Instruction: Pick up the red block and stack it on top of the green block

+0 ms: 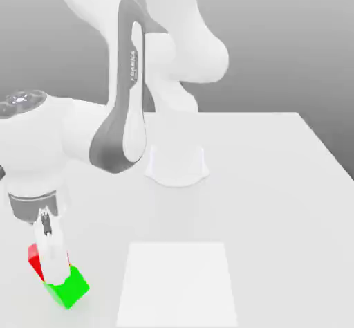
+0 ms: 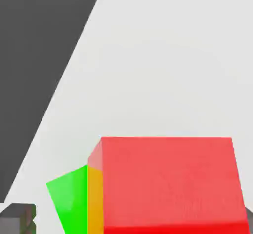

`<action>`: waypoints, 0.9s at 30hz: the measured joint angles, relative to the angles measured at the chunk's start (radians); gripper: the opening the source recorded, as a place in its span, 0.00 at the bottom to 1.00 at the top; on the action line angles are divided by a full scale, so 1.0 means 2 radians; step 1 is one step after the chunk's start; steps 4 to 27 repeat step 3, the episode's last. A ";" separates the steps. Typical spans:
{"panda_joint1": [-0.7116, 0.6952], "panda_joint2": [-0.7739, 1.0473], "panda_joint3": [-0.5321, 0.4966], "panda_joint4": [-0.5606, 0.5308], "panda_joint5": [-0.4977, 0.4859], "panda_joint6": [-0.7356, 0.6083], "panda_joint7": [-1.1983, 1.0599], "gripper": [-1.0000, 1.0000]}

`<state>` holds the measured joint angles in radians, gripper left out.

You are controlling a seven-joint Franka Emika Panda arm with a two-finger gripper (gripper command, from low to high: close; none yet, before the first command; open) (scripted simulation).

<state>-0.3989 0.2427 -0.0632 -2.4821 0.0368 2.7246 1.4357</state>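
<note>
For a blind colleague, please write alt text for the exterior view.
A white robot arm lowers its hand over a red block and a green block, which sit close together near the white table's front corner, at the exterior view's left.

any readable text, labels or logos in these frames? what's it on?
"FRANKA": small vertical lettering on the dark grey panel of the arm, exterior view. A second, smaller word follows beneath it, too small to read.
Red block: plain faces, no text.
Green block: plain faces, no text.
White table: no markings.
</note>
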 joint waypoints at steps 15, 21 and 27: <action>0.001 -0.049 -0.003 -0.002 -0.008 -0.047 0.006 1.00; 0.001 -0.049 -0.003 -0.002 -0.008 -0.047 0.006 1.00; 0.001 -0.049 -0.003 -0.002 -0.008 -0.047 0.006 1.00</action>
